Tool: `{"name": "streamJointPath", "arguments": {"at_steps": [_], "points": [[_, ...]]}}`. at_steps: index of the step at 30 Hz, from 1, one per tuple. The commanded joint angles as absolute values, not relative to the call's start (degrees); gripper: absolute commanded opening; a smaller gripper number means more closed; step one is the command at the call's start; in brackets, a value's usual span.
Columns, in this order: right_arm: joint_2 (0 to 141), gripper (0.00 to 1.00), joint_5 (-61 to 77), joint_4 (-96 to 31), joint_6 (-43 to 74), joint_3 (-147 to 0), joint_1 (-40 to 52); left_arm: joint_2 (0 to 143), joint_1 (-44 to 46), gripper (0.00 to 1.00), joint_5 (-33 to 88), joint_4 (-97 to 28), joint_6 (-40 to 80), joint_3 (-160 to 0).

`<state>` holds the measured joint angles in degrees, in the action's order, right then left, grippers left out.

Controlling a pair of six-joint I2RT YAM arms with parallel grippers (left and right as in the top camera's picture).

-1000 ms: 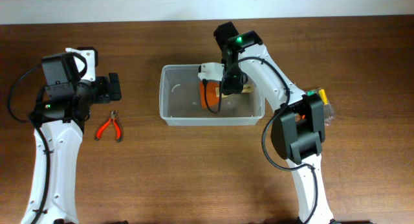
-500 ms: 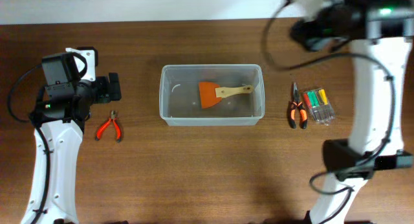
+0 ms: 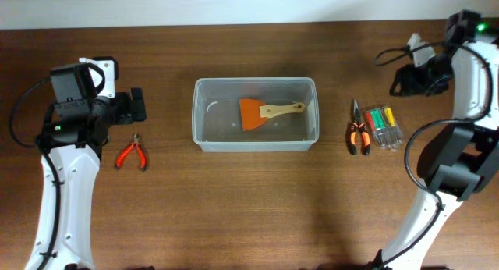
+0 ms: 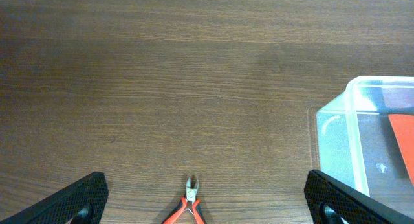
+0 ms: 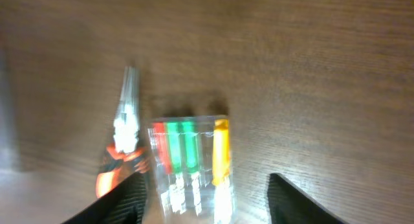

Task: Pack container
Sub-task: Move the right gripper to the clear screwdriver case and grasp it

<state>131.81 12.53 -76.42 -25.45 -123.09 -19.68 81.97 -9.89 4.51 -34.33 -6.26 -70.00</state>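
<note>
Container (image 3: 196, 114): sitting mid-desk (image 3: 249, 215), holding an orange scraper (image 3: 263, 111); right end effector (image 5: 206, 197) hanging spread and empty above the screwdriver case (image 5: 189, 160), with orange pliers (image 5: 121, 143) lying just beside it; view blurring, so it is probably, not certainly, centring; likely next pick: closing across the case's sides, one finger slipping between case and pliers; left end effector (image 4: 207, 191) hovering spread, empty, over red pliers (image 4: 187, 208); the orange pliers lying between case and container.
</note>
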Motion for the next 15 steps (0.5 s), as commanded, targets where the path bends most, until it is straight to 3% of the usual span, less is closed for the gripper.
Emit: {"name": "streamJointPath", "arguments": {"at_steps": [1,15], "points": [[131.63,0.99,8.1,-71.35,-25.63,-115.72,-18.76,82.08,-10.02,0.99,4.71,-34.2,-7.01,-70.76],[131.63,0.99,16.71,-67.57,-29.34,-111.31,-18.46,82.08,-10.02,0.99,4.71,-34.2,-7.01,-70.76]]}}
